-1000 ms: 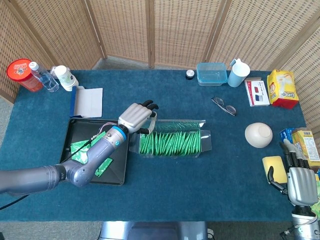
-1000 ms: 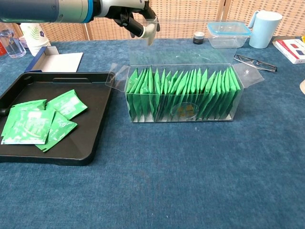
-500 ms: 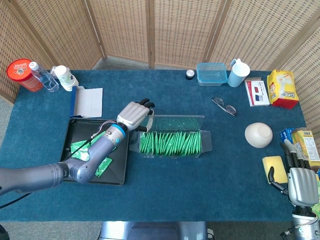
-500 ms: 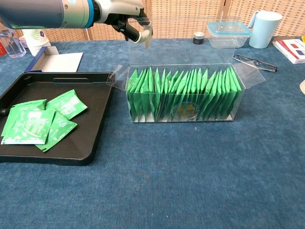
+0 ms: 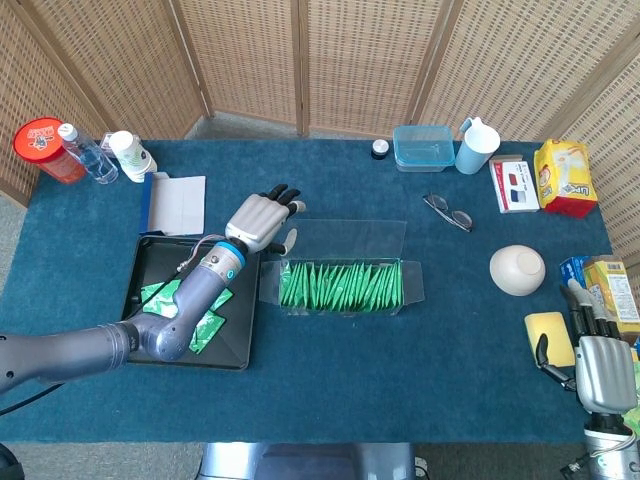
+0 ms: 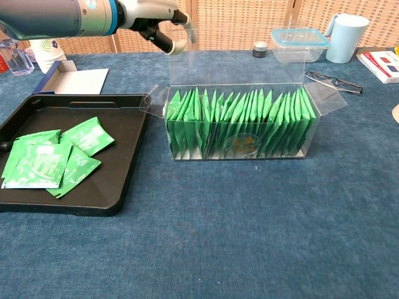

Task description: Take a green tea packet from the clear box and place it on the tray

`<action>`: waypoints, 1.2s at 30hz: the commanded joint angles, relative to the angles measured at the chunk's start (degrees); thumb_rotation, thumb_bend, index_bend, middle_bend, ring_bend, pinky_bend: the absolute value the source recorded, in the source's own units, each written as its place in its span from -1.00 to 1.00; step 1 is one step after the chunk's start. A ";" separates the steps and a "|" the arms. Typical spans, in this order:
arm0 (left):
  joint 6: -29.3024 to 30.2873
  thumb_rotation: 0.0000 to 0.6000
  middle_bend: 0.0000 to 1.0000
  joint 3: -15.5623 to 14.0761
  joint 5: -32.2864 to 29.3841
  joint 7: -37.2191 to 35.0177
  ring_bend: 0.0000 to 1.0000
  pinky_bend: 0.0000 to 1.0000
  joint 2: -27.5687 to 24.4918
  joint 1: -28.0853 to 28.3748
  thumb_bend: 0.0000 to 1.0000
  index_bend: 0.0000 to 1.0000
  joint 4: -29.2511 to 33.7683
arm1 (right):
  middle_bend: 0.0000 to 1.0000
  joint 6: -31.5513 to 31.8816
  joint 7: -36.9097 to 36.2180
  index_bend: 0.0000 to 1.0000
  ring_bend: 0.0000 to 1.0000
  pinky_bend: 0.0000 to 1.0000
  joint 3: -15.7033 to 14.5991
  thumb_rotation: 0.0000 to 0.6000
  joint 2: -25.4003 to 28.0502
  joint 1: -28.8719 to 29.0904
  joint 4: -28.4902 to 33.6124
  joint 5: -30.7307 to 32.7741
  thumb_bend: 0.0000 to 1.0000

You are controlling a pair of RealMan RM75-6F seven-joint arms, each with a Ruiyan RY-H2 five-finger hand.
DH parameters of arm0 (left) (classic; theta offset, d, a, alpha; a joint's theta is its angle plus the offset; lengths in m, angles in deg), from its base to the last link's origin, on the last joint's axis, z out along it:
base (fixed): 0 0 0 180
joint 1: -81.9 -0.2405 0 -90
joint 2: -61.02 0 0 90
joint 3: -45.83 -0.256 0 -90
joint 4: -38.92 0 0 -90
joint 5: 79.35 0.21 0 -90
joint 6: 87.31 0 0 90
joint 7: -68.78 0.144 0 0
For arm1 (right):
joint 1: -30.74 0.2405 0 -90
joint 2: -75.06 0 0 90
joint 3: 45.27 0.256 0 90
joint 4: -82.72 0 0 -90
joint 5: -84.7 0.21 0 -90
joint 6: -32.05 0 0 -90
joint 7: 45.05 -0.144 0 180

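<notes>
Left to right. On the left of the blue tabletop (image 5: 330, 360), the black tray (image 6: 134, 134) already carries several green tea packets (image 6: 47, 159), lying flat and overlapping. Above the tray's far right corner, the left hand (image 5: 262, 221) hovers at the left end of the clear box (image 6: 240, 121). Over the last second it has drawn back to the left, away from the row, while the box's clear lid flap (image 5: 345, 240) swung from leaning over the packets to standing back and open. The fingers are loosely curled and part-spread, gripping nothing. In judgement, the box is now open for a pick, and no new packet has yet been lifted.

The remaining packets (image 5: 340, 285) stand on edge in a tight row filling the box end to end: thin, flat, bright green sachets whose pointed upper corners show above the wall.

Far right, the right hand (image 5: 605, 370) hovers at the tabletop's near edge, fingers apart, empty, unchanged.
</notes>
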 commanded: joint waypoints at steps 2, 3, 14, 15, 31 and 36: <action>1.63 0.12 -0.89 -3.39 -2.16 6.58 -1.00 -0.52 0.50 1.00 0.03 -0.75 -1.85 | -0.83 0.50 -0.11 -1.00 -0.82 -0.67 0.06 -0.09 0.09 -0.17 0.13 -0.28 0.17; 2.06 0.12 -0.90 -3.44 -2.69 7.13 -1.00 -0.52 0.62 1.04 0.02 -0.76 -1.80 | -0.83 0.57 -0.16 -1.00 -0.82 -0.67 0.05 -0.09 0.11 -0.21 0.13 -0.31 0.17; 10.70 0.07 -0.91 -2.03 5.76 4.02 -1.00 -0.54 -6.74 -3.45 -0.11 -0.85 9.25 | -0.83 1.48 -0.76 -1.00 -0.82 -0.67 -0.09 -0.09 0.57 -0.82 0.32 -0.82 0.17; 11.20 0.06 -0.91 -2.02 7.25 3.08 -1.00 -0.54 -7.74 -4.12 -0.11 -0.85 10.54 | -0.83 1.51 -0.85 -1.00 -0.82 -0.67 -0.09 -0.09 0.56 -0.84 0.27 -0.84 0.17; 13.07 0.79 -0.91 -8.52 38.55 -13.30 -1.00 -0.56 -19.58 -14.51 -0.11 -0.56 19.64 | -0.83 0.63 -1.30 -1.00 -0.82 -0.67 -0.04 -0.09 0.11 -0.29 -0.43 -1.09 0.17; 10.59 0.89 -0.90 -8.09 40.32 -11.70 -1.00 -0.57 -18.37 -13.66 -0.11 -0.53 18.38 | -0.83 0.83 -1.41 -1.00 -0.82 -0.67 -0.08 -0.09 -0.08 -0.43 -0.50 -1.11 0.16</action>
